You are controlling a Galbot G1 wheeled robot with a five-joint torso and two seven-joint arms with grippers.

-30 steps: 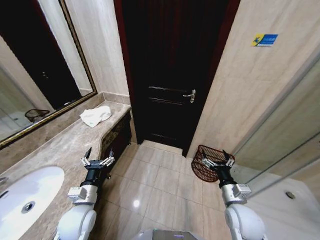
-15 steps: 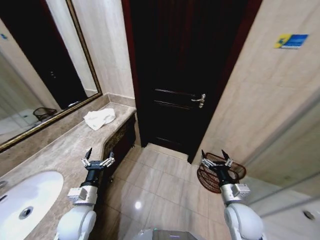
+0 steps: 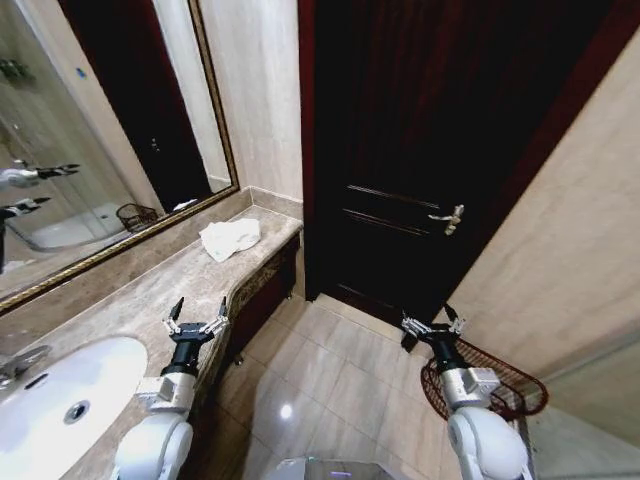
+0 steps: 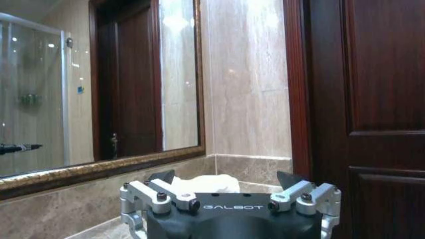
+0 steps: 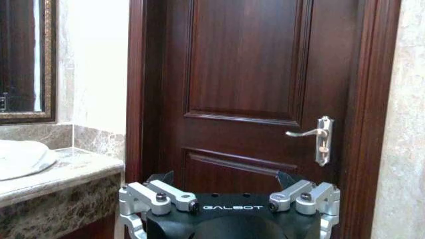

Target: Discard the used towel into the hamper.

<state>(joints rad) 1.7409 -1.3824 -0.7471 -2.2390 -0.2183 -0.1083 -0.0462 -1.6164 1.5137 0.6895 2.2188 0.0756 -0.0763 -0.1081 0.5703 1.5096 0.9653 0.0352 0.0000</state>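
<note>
The used towel, white and crumpled, lies at the far end of the marble counter near the mirror corner. It also shows as the towel just beyond my left gripper and as the towel on the counter end. The hamper, a reddish-brown wire basket, stands on the floor at the right, by the wall. My left gripper hovers open over the counter's front edge, well short of the towel. My right gripper is open above the floor, beside the hamper's far left rim. Both hold nothing.
A white sink is set in the counter at near left, under a framed mirror. A dark wooden door with a metal handle stands shut ahead. Tiled floor lies between counter and hamper.
The whole picture has shifted right and down, so the camera has turned left. Towel, door and hamper sit further right in view. Both arms keep the same open pose.
</note>
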